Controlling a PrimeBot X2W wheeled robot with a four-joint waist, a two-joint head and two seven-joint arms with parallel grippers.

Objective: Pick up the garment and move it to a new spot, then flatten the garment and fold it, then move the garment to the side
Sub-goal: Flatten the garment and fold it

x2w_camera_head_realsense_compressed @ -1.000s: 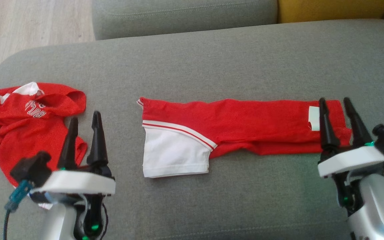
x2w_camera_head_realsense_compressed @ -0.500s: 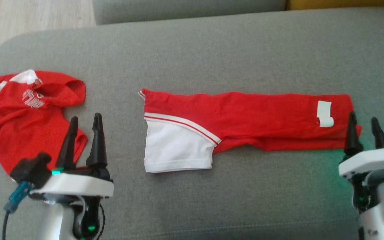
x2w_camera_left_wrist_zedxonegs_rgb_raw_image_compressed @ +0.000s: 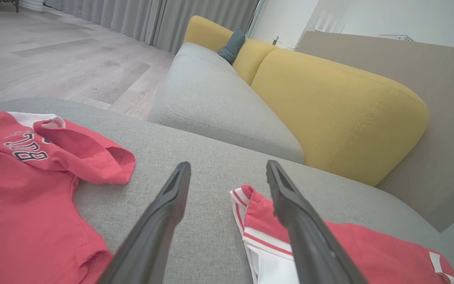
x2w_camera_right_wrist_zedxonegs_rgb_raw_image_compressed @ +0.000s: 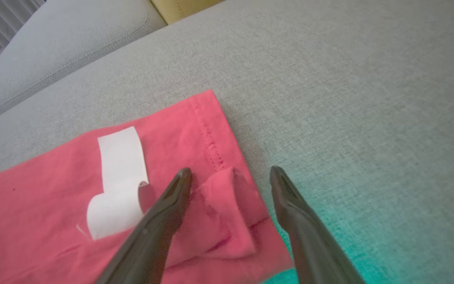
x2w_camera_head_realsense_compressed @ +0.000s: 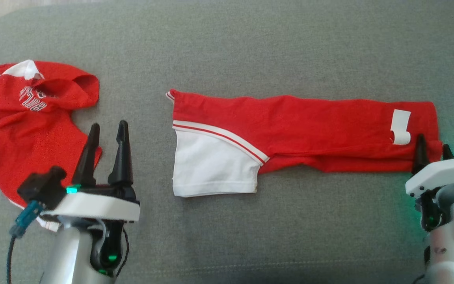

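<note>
The garment [x2w_camera_head_realsense_compressed: 306,134] lay as a long red strip across the middle of the grey cushion [x2w_camera_head_realsense_compressed: 250,47]. Its white sleeve [x2w_camera_head_realsense_compressed: 211,165] sat near the centre and its other end reached toward the cushion's right edge. With the sides already turned in lengthwise, the fold looked partly done, and a crosswise fold seemed to be the step in hand.

The right gripper [x2w_camera_head_realsense_compressed: 434,142] stood with its jaws apart, holding nothing. It straddled the near corner of the strip's right end, just beside the white label [x2w_camera_head_realsense_compressed: 400,126]. In the right wrist view a small raised pucker of cloth sat between its fingers.

The left gripper [x2w_camera_head_realsense_compressed: 108,125] was also spread and empty, over the edge of a second red shirt [x2w_camera_head_realsense_compressed: 26,118] crumpled at the cushion's left edge.

The next move probably called for the right jaws to close on all layers of that corner. They would then carry it leftward over the strip without dragging the layers below.
</note>
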